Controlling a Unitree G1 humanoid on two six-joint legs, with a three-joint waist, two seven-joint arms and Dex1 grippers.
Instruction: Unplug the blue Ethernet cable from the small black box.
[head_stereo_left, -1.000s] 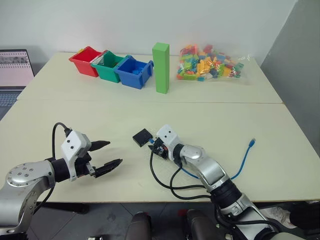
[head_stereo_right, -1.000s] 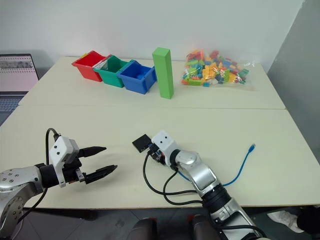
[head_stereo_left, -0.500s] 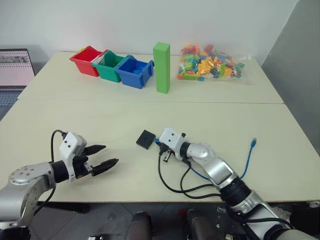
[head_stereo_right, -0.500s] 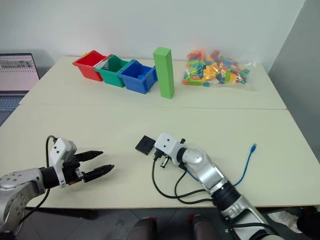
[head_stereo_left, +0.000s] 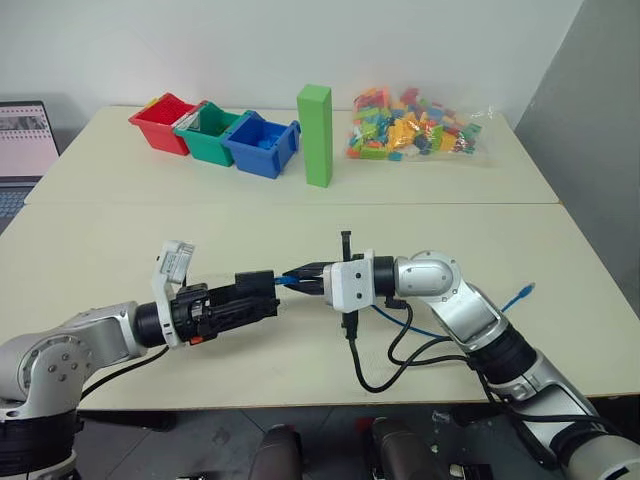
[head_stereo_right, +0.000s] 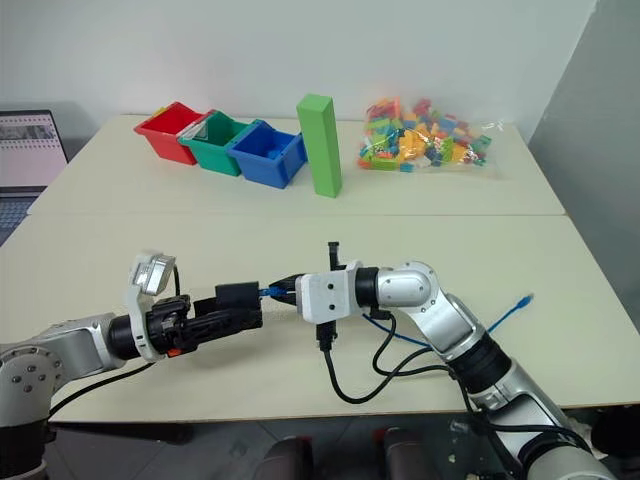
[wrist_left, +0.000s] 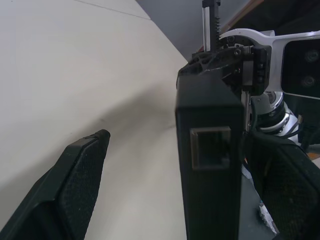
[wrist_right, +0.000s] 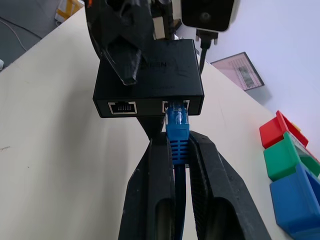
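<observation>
Blue Ethernet cable is sitting plugged into the small black box, right gripper pinching its plug, left gripper spread wide around the box, pulling apart remaining.

Small black box left of cable plug, above table

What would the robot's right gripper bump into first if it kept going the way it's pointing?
Most likely the small black box. The right gripper, shut on the blue Ethernet cable, points straight at the box's port side, where the plug sits.
</observation>
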